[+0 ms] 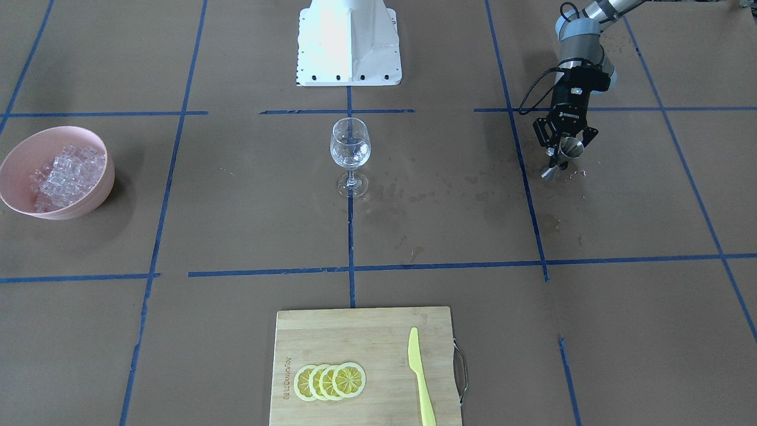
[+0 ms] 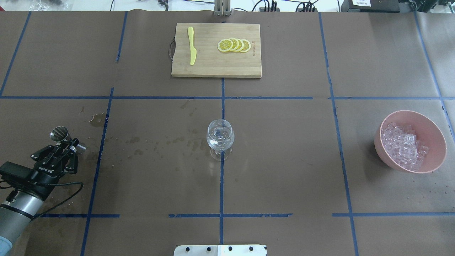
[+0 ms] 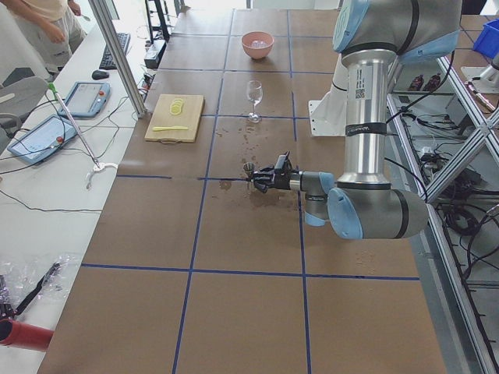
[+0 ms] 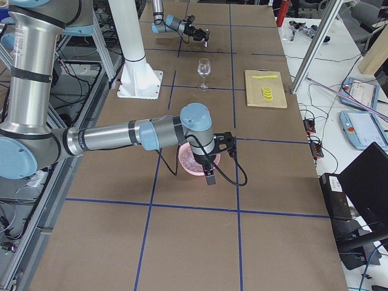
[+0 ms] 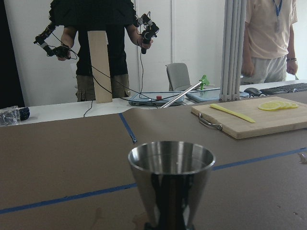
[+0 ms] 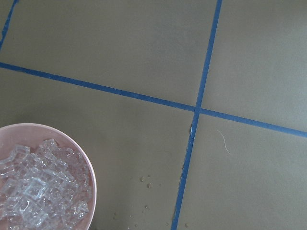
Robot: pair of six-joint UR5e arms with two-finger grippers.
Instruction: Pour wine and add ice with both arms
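The wine cannot be made out as liquid in any view. Its vessel, a steel jigger (image 2: 59, 134), shows only shiny metal inside its upper cup from the left wrist camera. The jigger stands upright at the robot's left end of the worktop (image 2: 284, 160). The left gripper (image 2: 70, 141) is clenched on its waist and reaches in low and nearly level. Whether the jigger's foot touches the paper or hangs just above it, I cannot tell.

The ice (image 2: 403, 145) lies heaped in a pink bowl (image 2: 435, 135) at the robot's right end, well apart from the jigger. Between the two, on the middle tape line, a wine glass (image 2: 220, 137) stands upright, its bowl looking clear. Brown wet stains (image 2: 156, 144) spot the paper between the glass and the jigger.

In the right-side view the right arm (image 4: 121, 136) stretches out with its wrist bent down. There the right gripper (image 4: 209, 174) overlaps the pink bowl; whether it is released or clenched cannot be told. Its wrist camera looks down on the worktop, with the bowl in the lower left corner.

On the side far from the robot, a wooden cutting board (image 2: 217, 67) carries four overlapping lemon slices (image 2: 234, 45) and a yellow knife (image 2: 192, 45), set apart from each other.
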